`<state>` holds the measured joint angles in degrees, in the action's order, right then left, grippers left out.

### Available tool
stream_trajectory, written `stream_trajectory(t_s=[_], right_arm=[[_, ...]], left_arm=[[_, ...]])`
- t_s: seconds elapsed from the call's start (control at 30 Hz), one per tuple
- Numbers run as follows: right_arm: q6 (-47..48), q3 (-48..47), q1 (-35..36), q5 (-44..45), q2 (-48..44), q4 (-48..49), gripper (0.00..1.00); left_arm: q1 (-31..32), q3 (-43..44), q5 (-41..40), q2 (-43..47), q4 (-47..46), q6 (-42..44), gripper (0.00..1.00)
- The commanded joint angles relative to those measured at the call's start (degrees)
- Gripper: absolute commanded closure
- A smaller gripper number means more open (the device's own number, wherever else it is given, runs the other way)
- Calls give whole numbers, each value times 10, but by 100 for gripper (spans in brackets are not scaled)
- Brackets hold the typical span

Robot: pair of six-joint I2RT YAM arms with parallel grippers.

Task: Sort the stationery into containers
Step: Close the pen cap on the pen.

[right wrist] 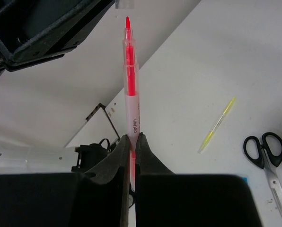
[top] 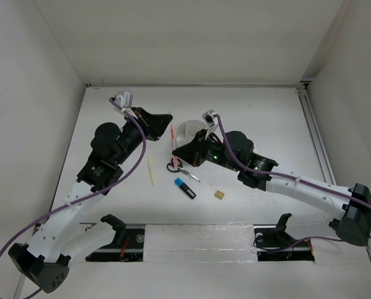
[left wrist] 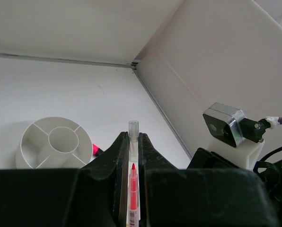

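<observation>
Red pen (right wrist: pixel 131 94) clamped in right gripper (right wrist: pixel 133 138); left gripper (left wrist: pixel 133 136) pinches clear cap (left wrist: pixel 133 126) beyond its tip.

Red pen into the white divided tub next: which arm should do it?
Right. The right gripper is shut on the barrel of the thin red pen, and the low round white plastic tub sits just beside it in the top view. The left gripper pinches only the clear cap.

one tub (left wrist: pixel 63 140), one scissors (right wrist: pixel 269 172), one red pen (right wrist: pixel 130 94), one clear cap (left wrist: pixel 133 137), one yellow pen, one blue highlighter (top: pixel 185 187), one pink highlighter (left wrist: pixel 96 150), one eraser (top: pixel 220 195)
</observation>
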<state>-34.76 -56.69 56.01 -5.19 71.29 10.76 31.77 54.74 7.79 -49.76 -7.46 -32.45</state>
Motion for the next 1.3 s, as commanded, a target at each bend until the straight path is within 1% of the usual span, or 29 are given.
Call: stream_trajectory(t_s=[0.0, 0.43, 0.6, 0.77, 0.9, 1.03, 1.13, 1.27], right_arm=[[-3, -30, -9, -11, -3, 36, 100], [-8, -46, -27, -34, 3, 36, 100], [-14, -58, -27, -64, 9, 48, 100], [-20, -63, -32, -52, 9, 53, 100], [-39, -63, -32, -57, 1, 53, 100], [-58, -69, -49, -57, -20, 53, 100], [-72, -88, -69, -79, -26, 53, 100], [-72, -108, -83, -92, -26, 48, 100]], left_arm=[[0, -4, 13, 3, -26, -2, 100], [0, -4, 20, -3, -26, 3, 100], [0, -4, 25, -14, -26, 3, 100], [0, -10, 30, -14, -31, 3, 100], [0, -10, 37, -14, -31, 30, 100], [0, 1, 69, -19, -19, 58, 100], [0, 13, 92, -25, -13, 70, 100], [0, 27, 134, -60, 1, 77, 100]])
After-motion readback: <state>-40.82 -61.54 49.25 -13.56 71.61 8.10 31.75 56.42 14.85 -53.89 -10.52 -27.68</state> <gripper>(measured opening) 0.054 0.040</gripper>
